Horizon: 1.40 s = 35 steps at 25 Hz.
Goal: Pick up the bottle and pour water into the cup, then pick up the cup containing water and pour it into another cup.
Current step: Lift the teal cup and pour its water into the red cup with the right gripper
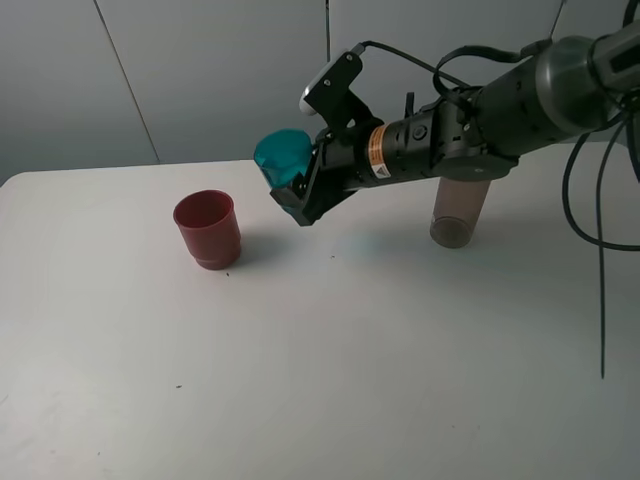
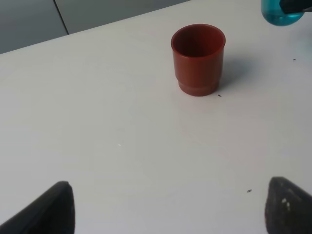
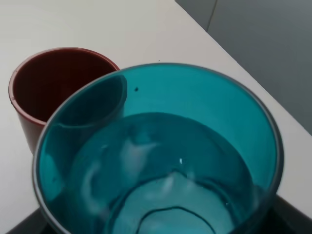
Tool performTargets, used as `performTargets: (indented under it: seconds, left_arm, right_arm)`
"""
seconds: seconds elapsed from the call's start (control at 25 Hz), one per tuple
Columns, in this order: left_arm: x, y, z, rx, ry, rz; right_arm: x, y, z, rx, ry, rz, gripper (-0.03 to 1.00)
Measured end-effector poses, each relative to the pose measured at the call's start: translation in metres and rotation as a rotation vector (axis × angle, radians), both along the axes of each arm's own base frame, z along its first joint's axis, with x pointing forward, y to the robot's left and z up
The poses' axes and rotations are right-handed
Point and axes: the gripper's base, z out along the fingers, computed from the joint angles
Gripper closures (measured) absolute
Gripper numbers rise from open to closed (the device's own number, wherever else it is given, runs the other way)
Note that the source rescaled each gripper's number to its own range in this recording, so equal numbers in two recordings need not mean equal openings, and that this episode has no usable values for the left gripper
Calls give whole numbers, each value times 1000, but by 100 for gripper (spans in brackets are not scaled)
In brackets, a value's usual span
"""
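The right pincer [image 1: 298, 188] was clamped on the teal cup [image 1: 283, 157], holding it in the air above the white table [image 1: 350, 380]. In the high view the cup hung at about 2 o'clock from the red cup [image 1: 207, 228], near it but not touching and not over its mouth. It looked tipped in the grip, though how far could not be told. The right wrist view looked straight into the teal cup [image 3: 161, 146], where water [image 3: 165, 165] lay in the lower part. The open mouth of the red cup [image 3: 58, 83] showed just past its rim.

The red cup stood upright on the table. Its inside looked dark, and whether it held anything could not be told. The bottle [image 1: 458, 210] stood upright at roughly 3 o'clock from the red cup, well apart, its upper part hidden behind the right arm [image 1: 480, 110].

The left pincer [image 2: 170, 207] was spread wide with nothing between its fingertips [image 2: 53, 209], low over bare table, the red cup [image 2: 198, 58] ahead of it and well apart.
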Motion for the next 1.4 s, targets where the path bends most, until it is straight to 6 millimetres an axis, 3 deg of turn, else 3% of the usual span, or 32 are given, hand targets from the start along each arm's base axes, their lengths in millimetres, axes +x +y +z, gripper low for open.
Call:
performTargets:
  seconds: [0.6,1.4]
  left_arm:
    - [0,0,0,0,0,0]
    - [0,0,0,2,0,1]
  right_arm:
    - [0,25,11,-45,-38,7,81]
    - [17,40,0,-152,-48,-56,81]
